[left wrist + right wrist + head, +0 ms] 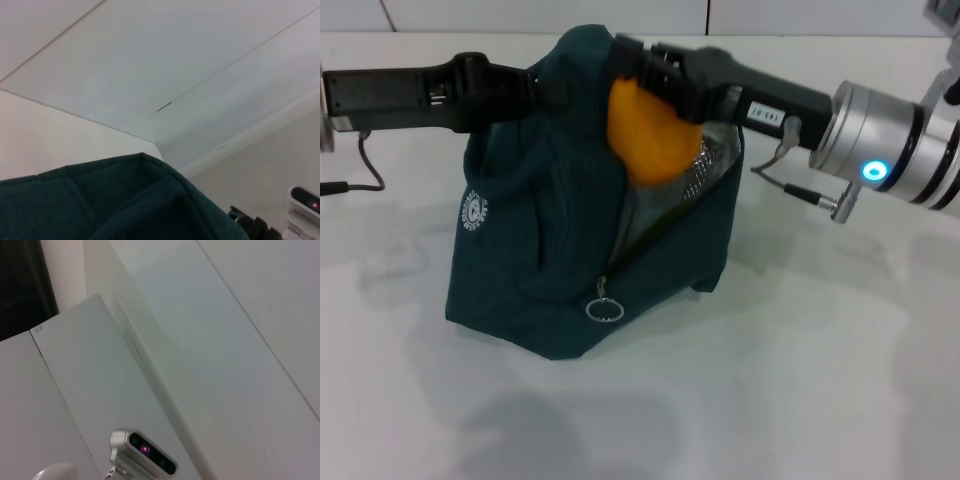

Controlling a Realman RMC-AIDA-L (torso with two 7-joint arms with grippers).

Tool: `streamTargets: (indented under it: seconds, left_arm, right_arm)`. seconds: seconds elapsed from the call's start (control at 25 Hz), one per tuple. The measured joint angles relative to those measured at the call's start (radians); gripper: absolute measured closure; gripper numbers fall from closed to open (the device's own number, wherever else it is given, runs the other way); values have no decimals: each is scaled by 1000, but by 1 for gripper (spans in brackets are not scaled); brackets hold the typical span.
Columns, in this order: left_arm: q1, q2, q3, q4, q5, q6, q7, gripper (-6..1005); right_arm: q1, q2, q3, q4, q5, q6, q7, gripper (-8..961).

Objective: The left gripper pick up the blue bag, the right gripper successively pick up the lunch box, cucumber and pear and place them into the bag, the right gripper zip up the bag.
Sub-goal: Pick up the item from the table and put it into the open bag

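One pear (648,135), upright over blue bag (560,270)

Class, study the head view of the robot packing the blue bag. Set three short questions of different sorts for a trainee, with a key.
1. True or false: the pear lies on the table.
2. Which gripper carries the pear? A left B right
3. Fill in: the blue bag's zip is ___.

Key: 1 false, it is held at the bag's mouth; 2 B; 3 open.
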Motion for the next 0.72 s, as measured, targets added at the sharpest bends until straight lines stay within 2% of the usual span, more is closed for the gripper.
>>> streamTargets:
  seconds: [0.72]
  left_arm:
    - [4, 10, -15, -38, -4, 0, 12, 885]
  right_arm:
    - [-10, 0, 6, 57, -44, 12, 15, 921]
